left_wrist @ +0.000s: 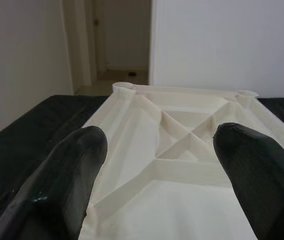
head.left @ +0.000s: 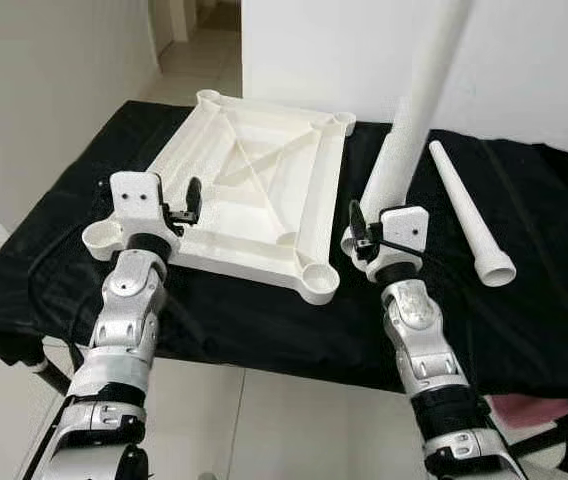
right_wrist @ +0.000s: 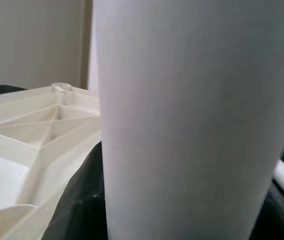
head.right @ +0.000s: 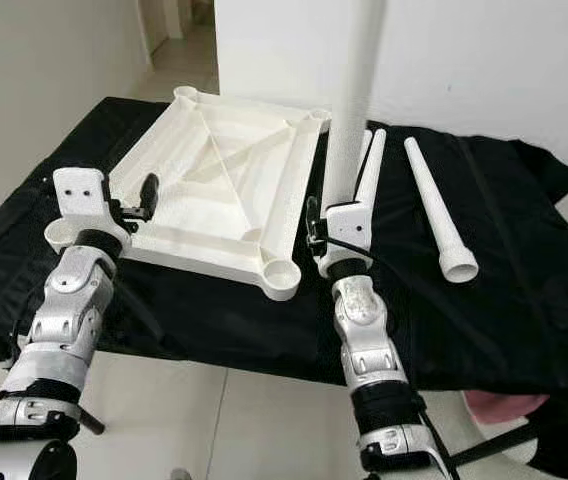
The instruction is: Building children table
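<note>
counter (head.left: 524, 300) black-draped | tabletop (head.left: 254, 190) upside down, its near-left edge just ahead of the left gripper (head.left: 192, 200), jaws spread and empty | right gripper (head.right: 316, 238) jaws clamped on an upright table leg (head.right: 349, 130) | spare leg (head.left: 469, 215) lying beyond, right of those jaws

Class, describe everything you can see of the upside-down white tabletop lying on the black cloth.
The tabletop is a square panel of white, plastic-looking material, lying flat underside up on the black cloth. Raised ribs run diagonally across its recessed middle, inside a raised border. Round leg sockets sit at its corners; the near right one is empty. The left tool sits open at its near left edge.
</note>
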You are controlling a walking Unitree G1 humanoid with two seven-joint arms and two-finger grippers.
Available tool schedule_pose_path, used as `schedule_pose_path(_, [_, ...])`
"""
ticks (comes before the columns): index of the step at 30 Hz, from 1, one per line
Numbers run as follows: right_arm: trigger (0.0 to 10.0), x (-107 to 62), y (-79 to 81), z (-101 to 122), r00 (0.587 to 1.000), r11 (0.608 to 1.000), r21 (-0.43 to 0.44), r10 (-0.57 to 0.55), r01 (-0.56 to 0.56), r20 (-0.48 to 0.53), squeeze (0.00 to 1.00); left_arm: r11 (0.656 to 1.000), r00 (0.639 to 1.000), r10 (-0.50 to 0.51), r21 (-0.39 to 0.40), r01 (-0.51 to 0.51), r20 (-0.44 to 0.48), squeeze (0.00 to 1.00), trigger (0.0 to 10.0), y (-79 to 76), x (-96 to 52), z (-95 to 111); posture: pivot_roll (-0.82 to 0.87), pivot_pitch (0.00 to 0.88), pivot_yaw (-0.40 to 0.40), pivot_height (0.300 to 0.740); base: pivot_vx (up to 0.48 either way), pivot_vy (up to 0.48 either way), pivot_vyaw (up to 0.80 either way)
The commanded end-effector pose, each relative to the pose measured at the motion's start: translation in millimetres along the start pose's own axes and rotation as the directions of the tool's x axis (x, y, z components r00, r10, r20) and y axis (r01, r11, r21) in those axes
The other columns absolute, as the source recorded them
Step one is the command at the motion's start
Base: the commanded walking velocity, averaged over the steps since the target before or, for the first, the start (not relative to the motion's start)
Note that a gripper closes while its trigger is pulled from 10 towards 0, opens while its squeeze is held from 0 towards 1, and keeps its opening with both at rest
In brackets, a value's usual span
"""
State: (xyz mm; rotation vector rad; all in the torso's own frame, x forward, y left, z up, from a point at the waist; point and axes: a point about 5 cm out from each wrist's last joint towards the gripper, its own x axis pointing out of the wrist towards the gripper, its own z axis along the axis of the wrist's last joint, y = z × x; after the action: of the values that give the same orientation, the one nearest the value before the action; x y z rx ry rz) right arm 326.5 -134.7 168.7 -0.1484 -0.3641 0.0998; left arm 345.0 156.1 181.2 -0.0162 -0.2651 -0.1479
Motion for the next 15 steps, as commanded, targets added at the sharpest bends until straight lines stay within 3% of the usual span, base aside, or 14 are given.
schedule_pose_path(1, [10.0,-0.4,-10.1,-3.0,0.999,0.999,-0.009,-0.033,0.033,-0.017,0.00,0.999,0.999,-0.047,0.007,0.047,0.002,0.00,10.0,-12.0,1.6,0.2,-0.01,0.000,0.011,0.740,0.000,0.000,-0.78])
schedule_pose_path(11, [10.0,1.2,-10.3,-3.8,0.999,0.999,-0.011,-0.039,0.039,-0.020,0.00,0.997,0.997,-0.070,0.034,0.070,0.011,0.00,10.0,-14.3,1.8,2.3,-0.01,0.000,0.011,0.740,0.000,0.000,-0.78])
schedule_pose_path(15, [10.0,0.8,-9.0,-0.7,1.000,1.000,-0.011,-0.029,0.029,0.006,0.00,0.996,0.997,-0.077,0.039,0.077,0.016,0.00,10.0,-14.6,2.2,3.9,-0.01,0.000,0.012,0.740,0.000,0.000,0.00])
